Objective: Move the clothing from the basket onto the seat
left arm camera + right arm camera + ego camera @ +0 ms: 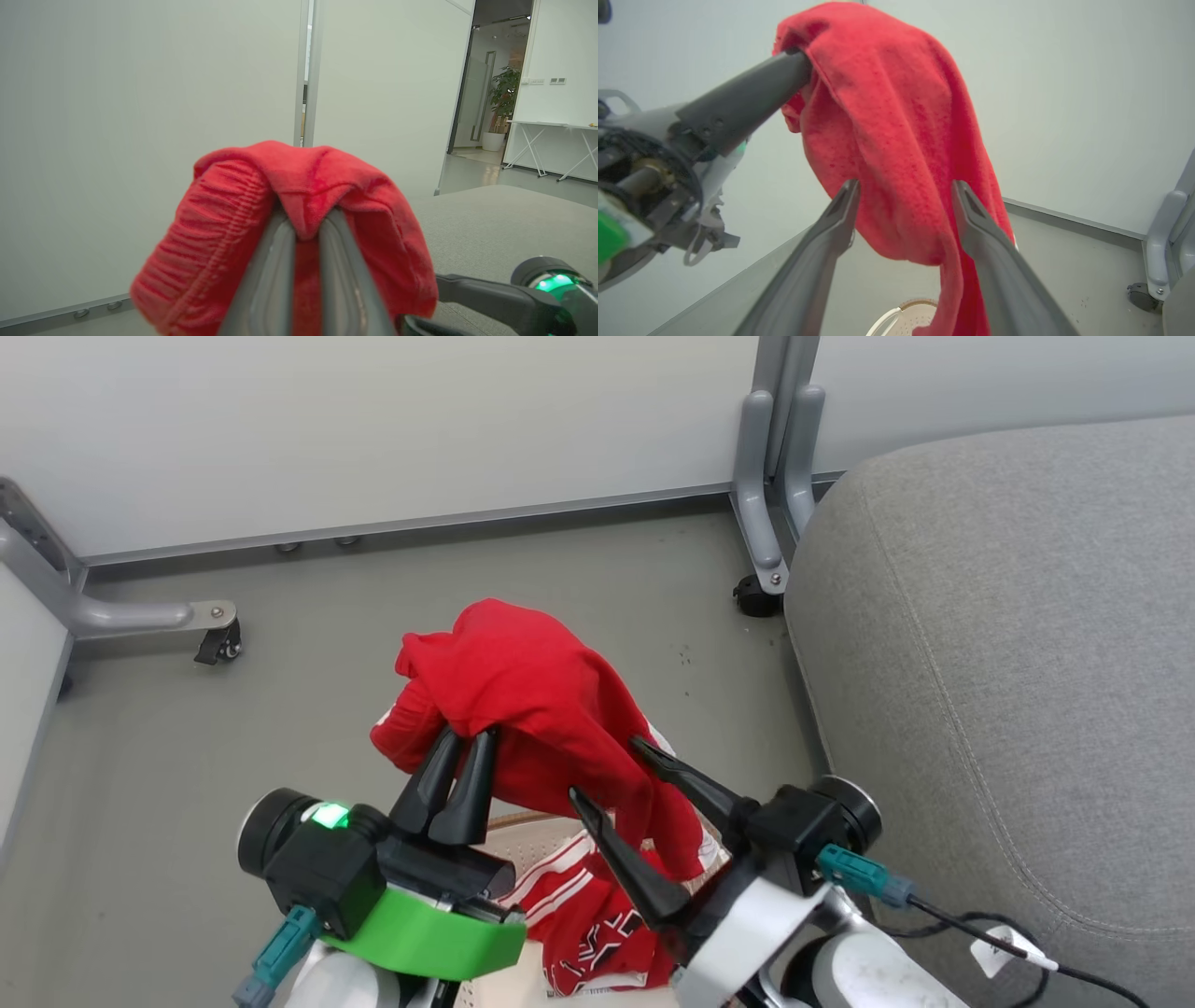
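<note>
Head view, nearest first: red jersey [588, 915] lay bunched in the basket [525, 845] at the bottom edge, white-striped trim up. Basket mostly hidden behind both wrists.

Left gripper [467, 739]: fingers pressed together on a fold of the plain red top [532, 691]. The left wrist view confirmed cloth pinched between the two fingers [275, 280]. The top hung in the air above the basket, draped down toward the jersey.

Right gripper [605, 767]: fingers spread wide. The top's hanging part passed between them, apparently ungripped.

Beyond: bare grey floor [280, 709]. The seat [1008, 644] stood to the robot's right, nothing on its visible part. White wall panel [373, 429] behind.

Judged step: first garment in transfer, basket to seat; jersey not yet picked.

Next move calls for closing the right fingers on the trailing cloth, then letting go with the left.
</note>
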{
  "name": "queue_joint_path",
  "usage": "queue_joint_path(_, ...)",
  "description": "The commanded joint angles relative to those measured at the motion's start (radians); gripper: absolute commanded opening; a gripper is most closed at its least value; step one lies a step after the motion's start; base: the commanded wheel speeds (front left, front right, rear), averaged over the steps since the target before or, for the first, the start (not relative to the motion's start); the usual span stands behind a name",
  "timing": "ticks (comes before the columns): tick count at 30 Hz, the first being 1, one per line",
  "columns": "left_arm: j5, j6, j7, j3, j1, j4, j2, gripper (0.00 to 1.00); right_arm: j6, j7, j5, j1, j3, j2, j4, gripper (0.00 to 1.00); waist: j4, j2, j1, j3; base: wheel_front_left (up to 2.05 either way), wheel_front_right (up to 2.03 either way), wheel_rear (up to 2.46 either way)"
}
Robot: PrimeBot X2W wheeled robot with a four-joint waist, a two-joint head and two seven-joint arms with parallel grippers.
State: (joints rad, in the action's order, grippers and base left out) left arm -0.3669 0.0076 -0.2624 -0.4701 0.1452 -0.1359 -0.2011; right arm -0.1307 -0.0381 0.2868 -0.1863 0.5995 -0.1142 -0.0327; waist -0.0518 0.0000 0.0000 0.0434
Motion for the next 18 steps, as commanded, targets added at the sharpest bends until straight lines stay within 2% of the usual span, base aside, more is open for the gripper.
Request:
queue_joint_path(1,0.007,-0.005,-0.003,-0.004,0.02,-0.001,0.004,0.0,0.0,-0.012,0.008,-0.033,0.016,-0.003,0.015,1.0,0.008,0.0,0.0,0.006,0.0,0.0,0.0)
queue_joint_path(9,0.01,-0.018,-0.003,-0.032,0.04,0.003,0.015,0.0,0.0,-0.038,0.033,-0.17,0.085,0.024,0.149,1.0,0.031,0.0,0.0,0.014,0.0,0.0,0.0)
queue_joint_path(10,0.01,-0.02,-0.003,-0.034,0.042,0.004,0.016,0.0,0.0,-0.041,0.036,-0.178,0.087,0.026,0.162,0.73,0.033,0.0,0.0,0.014,0.0,0.0,0.0)
queue_joint_path(11,0.01,-0.022,-0.003,-0.036,0.044,0.005,0.016,0.0,0.0,-0.049,0.045,-0.189,0.092,0.029,0.173,0.26,0.035,0.0,0.0,0.015,0.0,0.0,0.0)
queue_joint_path(12,0.009,-0.023,-0.003,-0.037,0.044,0.007,0.017,0.0,0.0,-0.051,0.052,-0.195,0.097,0.031,0.181,0.0,0.036,0.0,0.0,0.015,0.0,0.0,0.0)
queue_joint_path(18,0.002,-0.02,-0.003,-0.036,0.038,0.016,0.017,0.0,0.0,-0.084,0.076,-0.22,0.113,0.037,0.208,0.0,0.035,0.0,0.0,0.012,0.0,0.0,0.0)
